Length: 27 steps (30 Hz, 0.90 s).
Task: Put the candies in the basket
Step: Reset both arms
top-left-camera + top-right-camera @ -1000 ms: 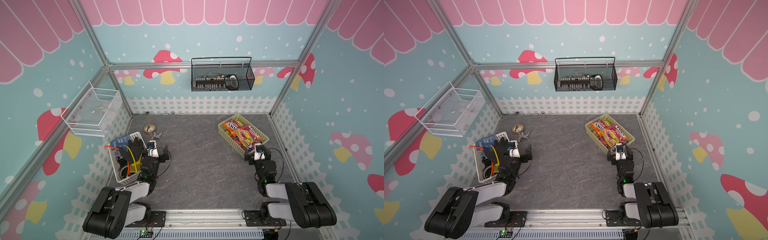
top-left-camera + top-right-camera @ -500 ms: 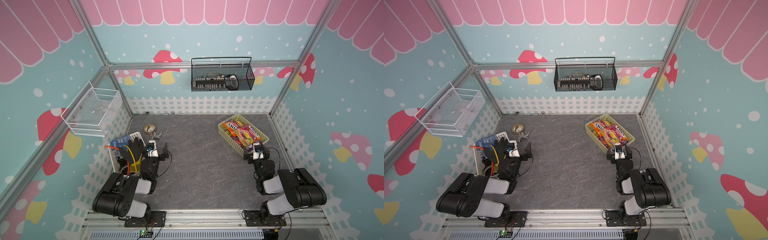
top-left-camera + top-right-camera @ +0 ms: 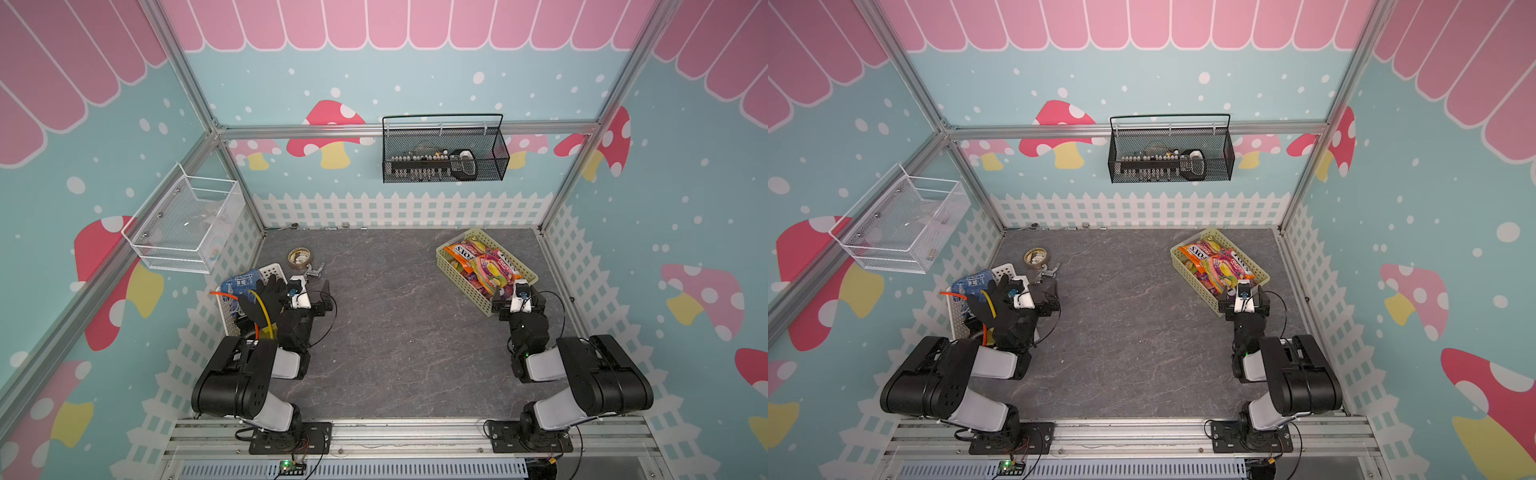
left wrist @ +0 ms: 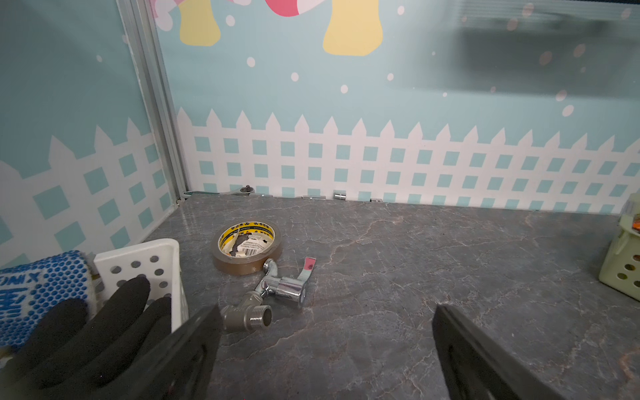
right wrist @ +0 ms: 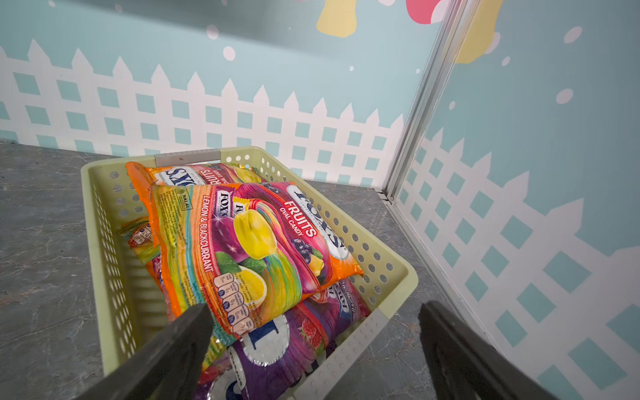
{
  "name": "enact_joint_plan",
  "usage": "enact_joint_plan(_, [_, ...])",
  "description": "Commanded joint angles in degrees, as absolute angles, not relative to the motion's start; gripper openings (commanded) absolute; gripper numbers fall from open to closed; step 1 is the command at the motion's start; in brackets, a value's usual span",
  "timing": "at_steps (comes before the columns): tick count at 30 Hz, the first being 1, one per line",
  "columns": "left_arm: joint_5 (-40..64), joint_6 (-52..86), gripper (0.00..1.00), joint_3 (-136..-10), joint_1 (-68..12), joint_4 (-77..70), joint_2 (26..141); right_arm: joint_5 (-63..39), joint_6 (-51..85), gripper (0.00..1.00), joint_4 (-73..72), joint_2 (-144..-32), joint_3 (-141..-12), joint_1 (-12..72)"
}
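Pale yellow-green basket [image 5: 104,249], rainbow-striped candies [image 5: 249,249]

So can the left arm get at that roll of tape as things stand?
Probably yes: the tape roll lies on open floor just ahead of the open left gripper; only the metal faucet sits between them.

- candy bags [image 5: 252,242]: at least 4 visible, piled, overlapping; full count can't tell
- yellow-green basket [image 3: 465,286]: 1
- white lattice basket [image 3: 226,307]: 1
- black wire basket [image 3: 444,158]: 1, on back wall
- white wire shelf [image 3: 183,226]: 1
- tape roll [image 4: 246,251]: 1
- metal tap fitting [image 4: 273,294]: 1
- robot arms: 2
- black glove [image 3: 266,303]: 1 seen
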<state>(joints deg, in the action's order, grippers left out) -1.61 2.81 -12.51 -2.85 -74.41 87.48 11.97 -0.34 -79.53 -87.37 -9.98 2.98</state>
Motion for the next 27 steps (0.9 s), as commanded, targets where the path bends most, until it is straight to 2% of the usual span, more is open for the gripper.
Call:
enact_joint_plan(1, [-0.17,3.73,0.99,-13.00,-2.68,-73.67,87.69,13.36,0.69,0.99,-79.15,-87.87,-10.46,2.75])
enact_joint_plan(27, [-0.08,3.78,0.99,-13.10,-2.67,-73.04,87.45,13.35,0.70,0.99,-79.18,-87.86,-10.46,2.81])
